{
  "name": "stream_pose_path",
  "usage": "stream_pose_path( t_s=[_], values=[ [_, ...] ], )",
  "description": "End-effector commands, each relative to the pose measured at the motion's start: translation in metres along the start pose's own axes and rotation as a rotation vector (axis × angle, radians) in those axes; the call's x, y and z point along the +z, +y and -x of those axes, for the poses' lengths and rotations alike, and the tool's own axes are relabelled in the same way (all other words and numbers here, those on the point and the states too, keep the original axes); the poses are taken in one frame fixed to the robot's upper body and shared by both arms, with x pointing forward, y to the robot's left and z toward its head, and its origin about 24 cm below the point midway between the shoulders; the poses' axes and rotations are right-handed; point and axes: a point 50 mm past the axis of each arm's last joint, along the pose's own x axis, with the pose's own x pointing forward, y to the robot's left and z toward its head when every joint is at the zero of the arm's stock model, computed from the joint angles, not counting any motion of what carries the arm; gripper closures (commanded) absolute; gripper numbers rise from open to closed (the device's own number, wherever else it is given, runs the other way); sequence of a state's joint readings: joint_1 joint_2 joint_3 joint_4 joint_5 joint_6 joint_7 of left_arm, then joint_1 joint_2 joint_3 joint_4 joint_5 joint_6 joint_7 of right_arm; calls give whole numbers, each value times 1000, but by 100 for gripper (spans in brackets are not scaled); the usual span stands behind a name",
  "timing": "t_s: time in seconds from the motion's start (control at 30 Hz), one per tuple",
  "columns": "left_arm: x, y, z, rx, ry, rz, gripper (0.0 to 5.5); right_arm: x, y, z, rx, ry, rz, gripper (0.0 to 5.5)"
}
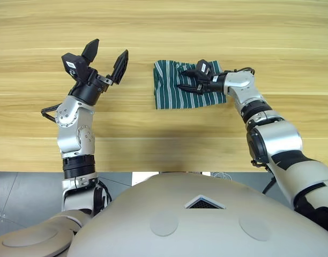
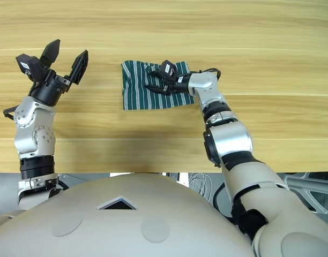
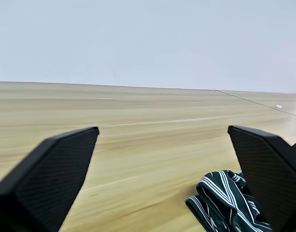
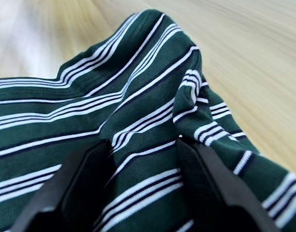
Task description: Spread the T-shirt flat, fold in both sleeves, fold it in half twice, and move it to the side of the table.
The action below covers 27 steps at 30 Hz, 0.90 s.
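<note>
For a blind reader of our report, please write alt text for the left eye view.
The right gripper rests on a folded green striped T-shirt on a wooden table. The left gripper is raised, open and empty, to the left of it.

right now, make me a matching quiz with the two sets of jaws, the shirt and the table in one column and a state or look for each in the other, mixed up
Things
1. left jaws
2. right jaws
3. shirt
4. table

States
a. folded small, dark green with white stripes
b. pale wood
c. down on the striped cloth
d. held up clear of the cloth, wide open

Pairs: 1-d, 2-c, 3-a, 4-b
</note>
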State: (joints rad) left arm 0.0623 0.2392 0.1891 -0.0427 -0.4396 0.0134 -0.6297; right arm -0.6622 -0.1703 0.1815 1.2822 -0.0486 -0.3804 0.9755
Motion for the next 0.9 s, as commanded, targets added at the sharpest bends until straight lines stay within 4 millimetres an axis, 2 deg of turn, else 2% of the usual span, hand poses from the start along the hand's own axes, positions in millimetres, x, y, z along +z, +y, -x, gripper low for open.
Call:
stream_pose_path(
  t_s=[0.03, 0.13, 0.23, 0.3, 0.37, 0.47, 0.53, 0.7, 0.83, 0.9],
  values=[
    [0, -2, -1, -2, -12, 7, 68, -38, 7, 15, -26, 172, -104, 292],
    [-1, -2, 0, -4, -9, 5, 68, -52, 7, 23, -104, 209, -132, 292],
    [-1, -1, 2, 3, -7, -5, 68, -55, -8, 39, -307, 174, -192, 292],
    [0, 1, 5, 21, -17, -7, 68, -64, -26, 64, -600, 187, -283, 292],
    [0, 1, 7, 36, -28, -10, 68, -79, -37, 95, -888, 249, -375, 292],
    [0, 1, 7, 49, -44, -23, 68, -104, -37, 141, -1237, 312, -532, 292],
    [1, 2, 7, 63, -59, -31, 68, -114, -35, 163, -1393, 307, -627, 292],
    [-4, -1, 4, 80, -70, -44, 68, -114, -38, 187, -1480, 312, -577, 292],
    [-7, -3, 1, 75, -71, -38, 68, -108, -42, 192, -1439, 345, -405, 292],
    [-8, -3, 1, 74, -73, -39, 68, -99, -49, 200, -1472, 296, -336, 292]
  ],
)
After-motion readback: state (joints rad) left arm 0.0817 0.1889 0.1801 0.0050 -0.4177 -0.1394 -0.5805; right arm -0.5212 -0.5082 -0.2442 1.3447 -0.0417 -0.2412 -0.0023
